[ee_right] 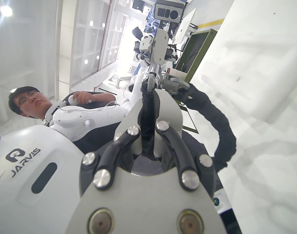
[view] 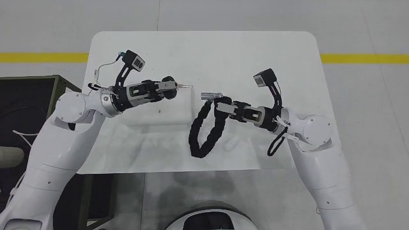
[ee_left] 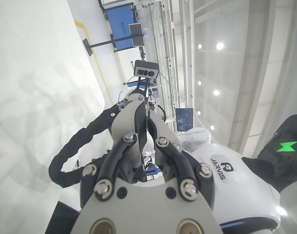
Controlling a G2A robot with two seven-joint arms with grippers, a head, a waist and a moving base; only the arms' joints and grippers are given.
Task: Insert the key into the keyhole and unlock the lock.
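A small silver key (view: 185,87) sticks out of my left gripper (view: 174,86), which is shut on it above the white table (view: 255,51). In the left wrist view the key (ee_left: 147,120) is a thin metal blade pinched between the pads of that gripper (ee_left: 146,108). The lock's silver body (view: 209,95) faces the key across a short gap. Its black sleeved cable (view: 204,131) loops down toward the table's front. My right gripper (view: 220,105) is shut on the cable just behind the body. The right wrist view has this gripper (ee_right: 149,91) clamping the cable (ee_right: 212,122), with the lock body (ee_right: 174,82) beyond.
A dark cabinet (view: 32,96) stands off the table's left edge. A yellow floor line (view: 358,58) runs behind the table. Both arms hang over the middle of the table, with bare white surface at the back and on the right.
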